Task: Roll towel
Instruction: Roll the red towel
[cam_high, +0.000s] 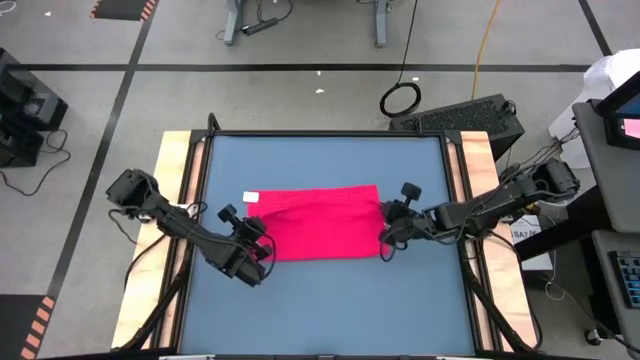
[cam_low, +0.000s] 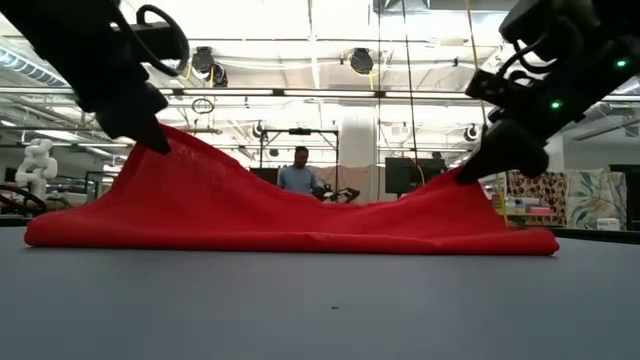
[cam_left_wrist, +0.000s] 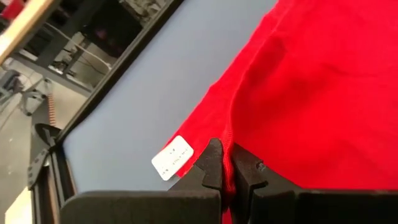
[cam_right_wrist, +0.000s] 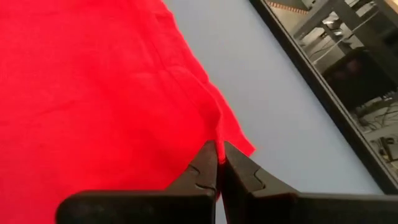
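The pinkish-red towel (cam_high: 322, 222) lies across the middle of the blue tabletop (cam_high: 330, 300). Its small white tag (cam_high: 251, 197) is at the far left corner and also shows in the left wrist view (cam_left_wrist: 173, 157). My left gripper (cam_high: 262, 247) is shut on the towel's left end near its far corner. My right gripper (cam_high: 388, 236) is shut on the right end. In the low view the towel (cam_low: 300, 215) rises to a peak at each gripper, sags between them, and its lower part rests on the table. My left gripper pinches the towel's left hemmed edge (cam_left_wrist: 231, 134) between its two fingers, coming slanting down from the left. That end is lifted into a peak (cam_low: 165, 150); the rest slopes down to the table. How many layers it holds, I cannot tell. My right gripper pinches the towel's right edge (cam_right_wrist: 217, 132) between its two fingers, slanting down from the right. That end is raised into a lower peak (cam_low: 462, 180), and the cloth beside it slopes down to the table. How many layers it holds, I cannot tell.
Bare blue tabletop lies on the near and far sides of the towel. Wooden strips (cam_high: 180, 200) and a black frame (cam_high: 325, 134) border the table. A person (cam_low: 297, 172) stands far back in the room beyond the table.
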